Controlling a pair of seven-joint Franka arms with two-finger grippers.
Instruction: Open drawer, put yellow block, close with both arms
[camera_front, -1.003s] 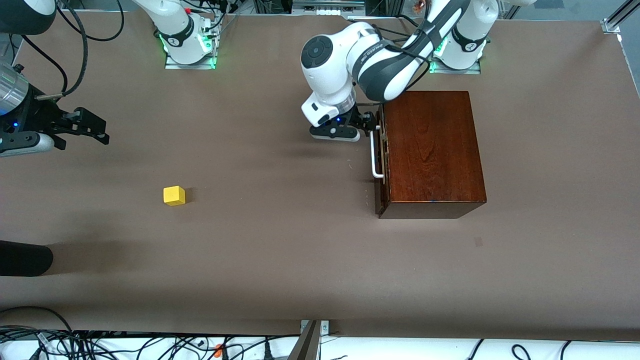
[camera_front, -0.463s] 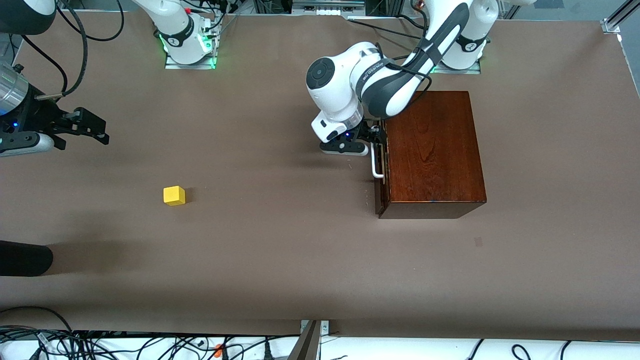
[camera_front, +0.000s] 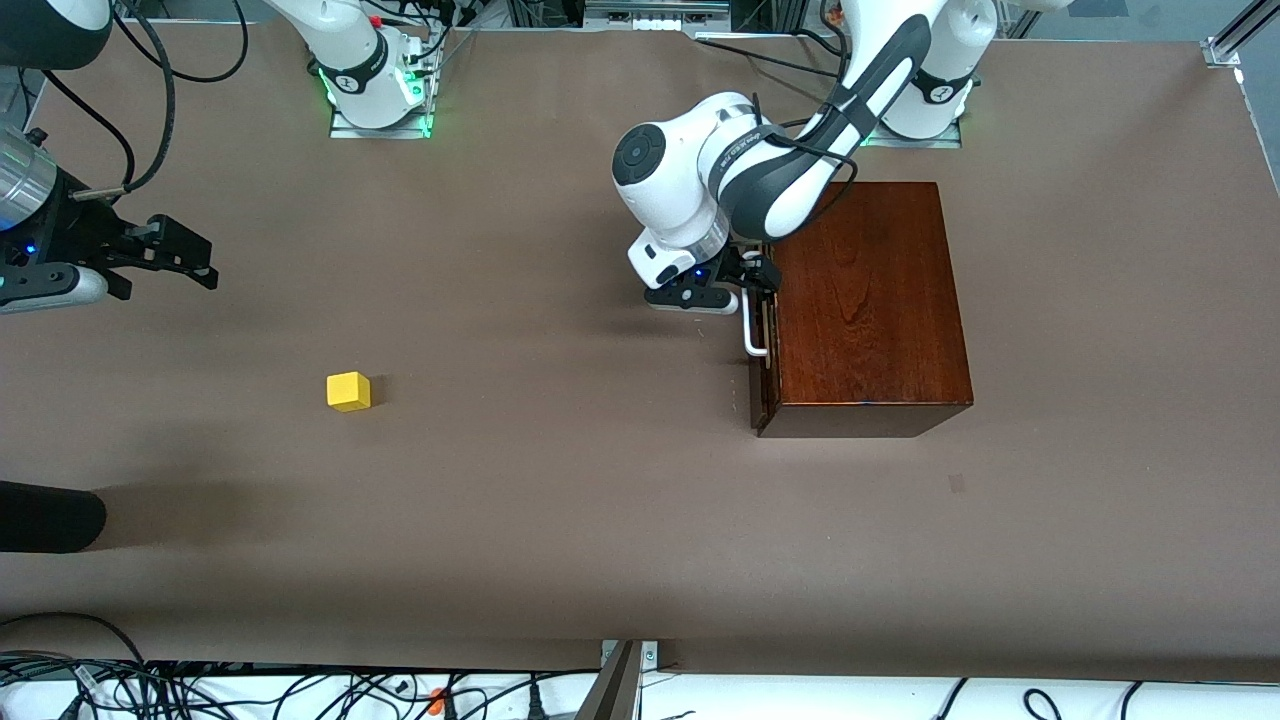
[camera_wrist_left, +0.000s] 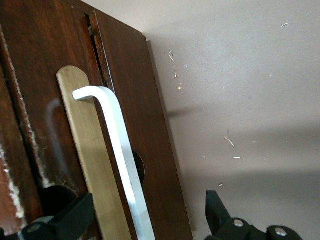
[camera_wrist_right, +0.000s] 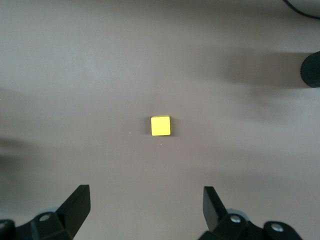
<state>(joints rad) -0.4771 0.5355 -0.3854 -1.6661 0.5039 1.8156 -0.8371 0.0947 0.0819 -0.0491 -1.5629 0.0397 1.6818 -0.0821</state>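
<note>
The mahogany box (camera_front: 865, 300) stands toward the left arm's end of the table. Its drawer (camera_front: 760, 345) is shut, with the dark front and white U-shaped handle (camera_front: 750, 330) facing the table's middle. My left gripper (camera_front: 757, 278) is open at the handle's upper end; in the left wrist view (camera_wrist_left: 145, 217) its fingers stand on either side of the white handle (camera_wrist_left: 117, 145), not closed on it. The yellow block (camera_front: 348, 391) lies on the table toward the right arm's end. My right gripper (camera_front: 185, 255) is open in the air above the table; its wrist view shows the block (camera_wrist_right: 160, 125) below.
The brown table (camera_front: 560, 480) spreads between block and box. A black rounded object (camera_front: 45, 515) lies at the edge of the table on the right arm's end. Cables run along the front edge (camera_front: 300, 690).
My left gripper has moved along the drawer front toward the front camera and closer to the handle, now straddling it. The right arm and the block have not moved.
</note>
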